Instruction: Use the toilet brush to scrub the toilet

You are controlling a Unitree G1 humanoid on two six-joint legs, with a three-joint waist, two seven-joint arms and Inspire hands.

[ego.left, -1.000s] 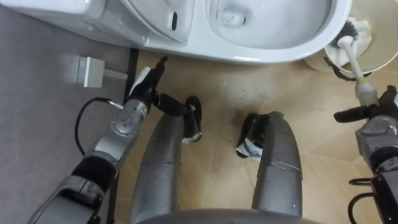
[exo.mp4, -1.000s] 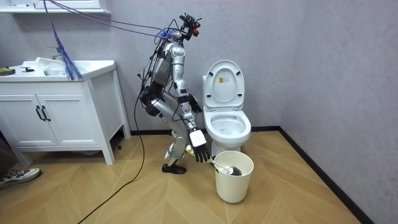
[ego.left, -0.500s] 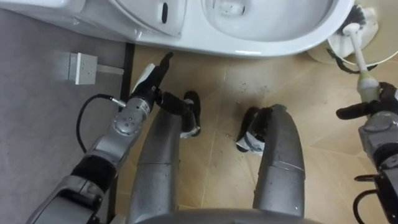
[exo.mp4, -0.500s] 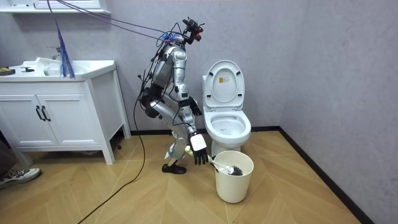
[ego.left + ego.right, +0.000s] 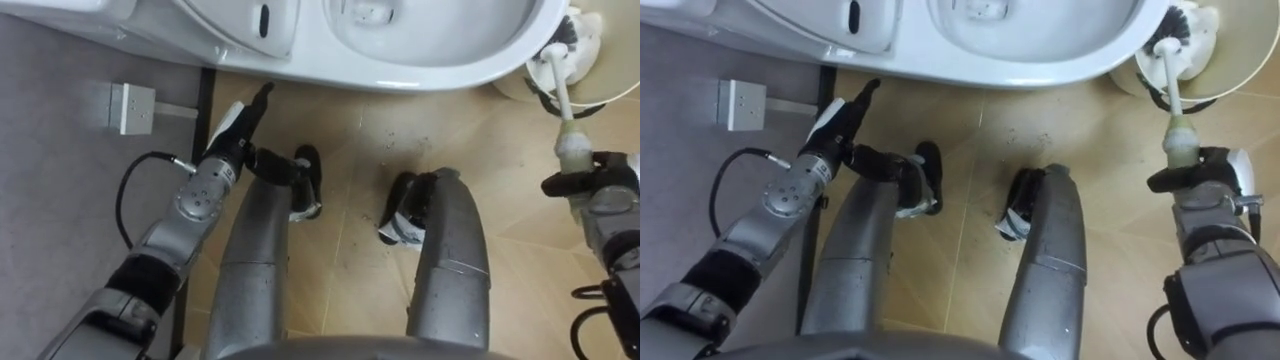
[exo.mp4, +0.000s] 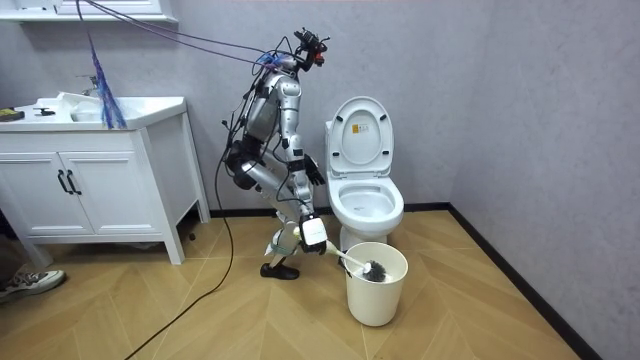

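Observation:
The white toilet bowl [image 5: 420, 72] lies along the top of the eye views, its lid [image 6: 358, 135] raised. A toilet brush [image 5: 1174, 95] with a white handle and dark bristles stands slanted in a cream bucket [image 6: 376, 285] to the right of the bowl. My right hand [image 5: 1202, 180] has its fingers and thumb curled round the handle's lower end. My left hand [image 5: 236, 128] hangs low at the left, fingers straight, pointing toward the toilet's base and holding nothing. I stand bent forward next to the toilet.
A small white box [image 5: 130, 108] sits on the grey wall at the left. In the room view a white vanity cabinet [image 6: 95, 185] stands at the left, with a person's shoe [image 6: 25, 283] on the wooden floor near it.
My right hand, spread open beside the brush a second ago, has curled round the brush handle. The brush handle has tipped slightly. The left arm has barely moved.

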